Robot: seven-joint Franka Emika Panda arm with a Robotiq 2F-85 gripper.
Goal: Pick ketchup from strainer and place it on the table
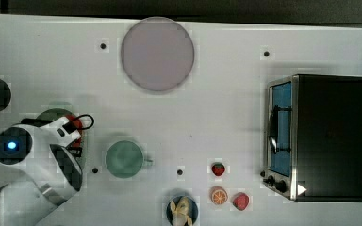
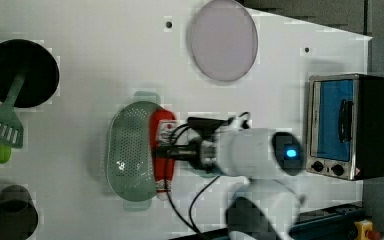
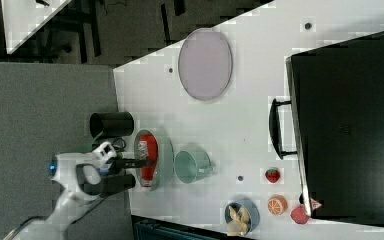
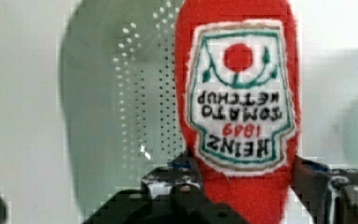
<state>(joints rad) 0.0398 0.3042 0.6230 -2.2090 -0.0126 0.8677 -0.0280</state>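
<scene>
Red ketchup (image 4: 237, 116) is gripped: in the wrist view the tool (image 4: 247, 186) has its jaws about half open and clamped on the bottle's lower body, one dark finger (image 4: 186, 179) pressed against each flank just under the white label. So the grasp looks done, judging from contact on both sides. In the left view the ketchup (image 2: 162, 127) lies along the rim of the pale green strainer (image 2: 130, 155) on the left view's right side, with the tool (image 2: 167, 152) across its middle. In the right view the bottle (image 3: 147, 157) sits over the strainer (image 3: 164, 160) beside the round green cup (image 3: 190, 166). Can't tell from any view whether the bottle is clear of the basket or only resting on its edge, so I'd count the lift as started at most, not confirmed. Left to do: raise it free of the rim, carry it over bare surface (image 1: 226, 117), set it down, release. Open white surface lies between the strainer and the grey-lilac plate (image 1: 157, 54) in the top view, well apart from the toaster oven (image 1: 318, 136) and the small fruit pieces, so there's plenty of room for a drop. In the top view the arm covers most of the strainer (image 1: 56, 115) and only a sliver of red shows by the wrist. Roughly a third through, my estimate.
</scene>
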